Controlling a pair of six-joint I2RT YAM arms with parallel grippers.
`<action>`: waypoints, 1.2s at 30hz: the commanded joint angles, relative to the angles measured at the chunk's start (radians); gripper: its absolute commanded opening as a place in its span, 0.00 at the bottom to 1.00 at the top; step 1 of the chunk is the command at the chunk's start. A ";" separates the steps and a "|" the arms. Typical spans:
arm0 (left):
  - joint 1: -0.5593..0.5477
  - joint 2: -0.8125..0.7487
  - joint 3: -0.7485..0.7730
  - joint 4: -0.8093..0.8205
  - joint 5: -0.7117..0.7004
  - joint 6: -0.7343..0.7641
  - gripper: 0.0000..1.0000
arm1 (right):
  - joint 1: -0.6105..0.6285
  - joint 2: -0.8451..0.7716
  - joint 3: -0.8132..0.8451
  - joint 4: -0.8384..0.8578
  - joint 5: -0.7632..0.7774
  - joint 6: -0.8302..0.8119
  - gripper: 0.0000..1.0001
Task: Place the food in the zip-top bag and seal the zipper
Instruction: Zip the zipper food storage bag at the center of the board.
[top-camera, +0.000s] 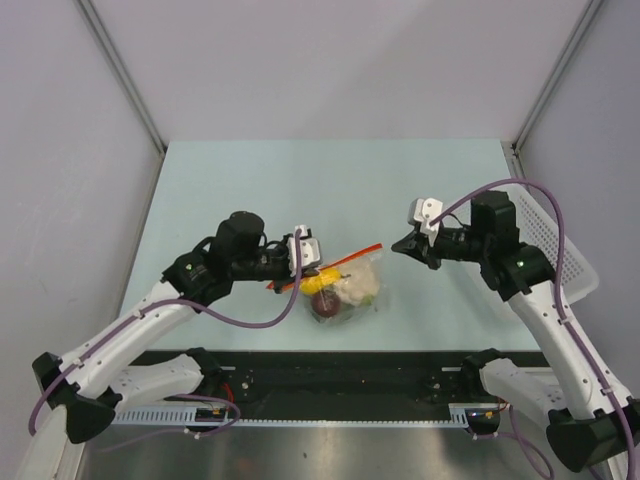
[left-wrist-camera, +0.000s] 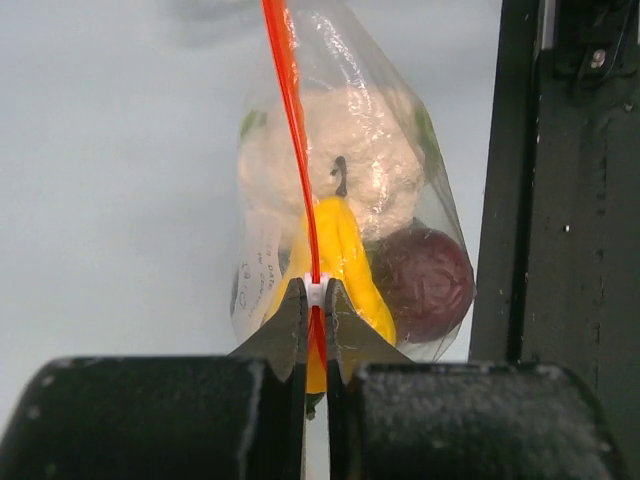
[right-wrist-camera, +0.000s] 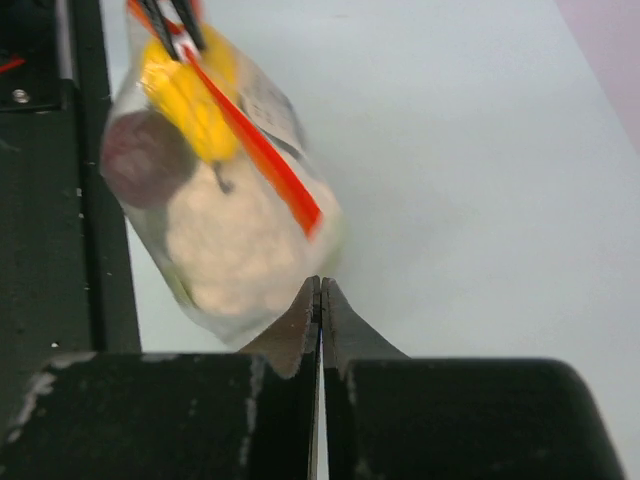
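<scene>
Though blurry, food in zip-top bag, partly behind zipper

A clear zip-top bag with an orange-red zipper shows a pale cream piece, a yellow piece and a dark red piece with fine speckling. The table is pale mint green, the perforated basket white. Purple cables run along white arms with black joints.

Print on the zip-top bag is too blurred to read.
</scene>
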 joint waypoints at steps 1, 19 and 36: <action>0.032 -0.062 -0.022 -0.119 -0.058 0.031 0.03 | -0.074 -0.042 0.005 -0.027 -0.004 -0.055 0.00; 0.008 0.010 0.067 -0.083 0.046 0.046 0.00 | 0.182 -0.032 -0.002 0.183 0.114 0.040 0.82; -0.061 0.078 0.110 -0.027 0.081 -0.009 0.00 | 0.476 0.154 0.008 0.150 0.238 -0.061 0.62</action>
